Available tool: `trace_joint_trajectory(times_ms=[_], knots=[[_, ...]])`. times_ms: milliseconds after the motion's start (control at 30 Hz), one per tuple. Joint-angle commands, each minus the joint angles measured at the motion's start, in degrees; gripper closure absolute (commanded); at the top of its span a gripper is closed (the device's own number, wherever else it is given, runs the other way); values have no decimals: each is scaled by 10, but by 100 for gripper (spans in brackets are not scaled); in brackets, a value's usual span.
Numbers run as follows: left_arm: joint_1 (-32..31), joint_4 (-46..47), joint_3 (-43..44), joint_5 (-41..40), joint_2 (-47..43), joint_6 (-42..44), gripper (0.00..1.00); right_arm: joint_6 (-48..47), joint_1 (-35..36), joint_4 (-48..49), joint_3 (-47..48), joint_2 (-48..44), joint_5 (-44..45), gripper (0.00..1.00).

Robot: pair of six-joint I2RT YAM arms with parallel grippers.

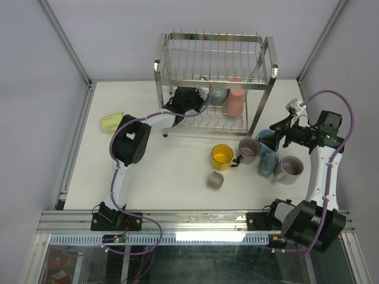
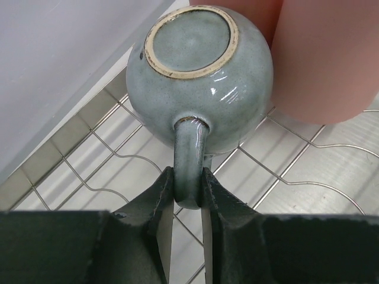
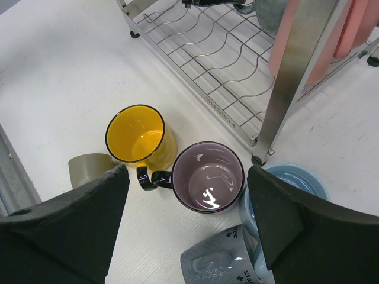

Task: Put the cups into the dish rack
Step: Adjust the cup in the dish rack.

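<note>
One pale green mug (image 2: 201, 89) sits upside down on the lower tier of the dish rack (image 1: 161, 65), its handle pointing straight back into the narrow left pincer (image 2: 188, 180) clamped on it; the right pincer (image 3: 188, 177) gapes wide outside the rack.

The right fingers (image 3: 77, 225) stand wide apart above the white desk (image 3: 59, 71), framing an upright mauve mug (image 3: 207, 176) whose dark handle points at the upright yellow mug (image 3: 137, 135) just beside it. A small grey-beige cup (image 3: 87, 168) shows partly behind the left-hand finger, a light blue mug (image 3: 299, 177) partly behind the other, and a grey-blue mug (image 3: 219, 263) lies nearest. Beyond them the dish rack (image 3: 296, 77) holds pink mugs (image 3: 355, 29) and a grey-green mug (image 3: 267, 15) on its wavy lower wires
</note>
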Motion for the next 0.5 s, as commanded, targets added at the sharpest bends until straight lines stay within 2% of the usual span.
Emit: trace_joint_trajectory(times_ms=[0, 300, 467], knots=[[-4, 73, 28, -3, 10, -31, 98, -9, -2, 2, 8, 0, -22, 16], [-17, 152, -8, -105, 10, -100, 100, -9, -2, 3, 5, -2, -22, 16], [-25, 161, 8, -109, 24, -109, 100, -9, -3, 3, 5, -3, -21, 16]])
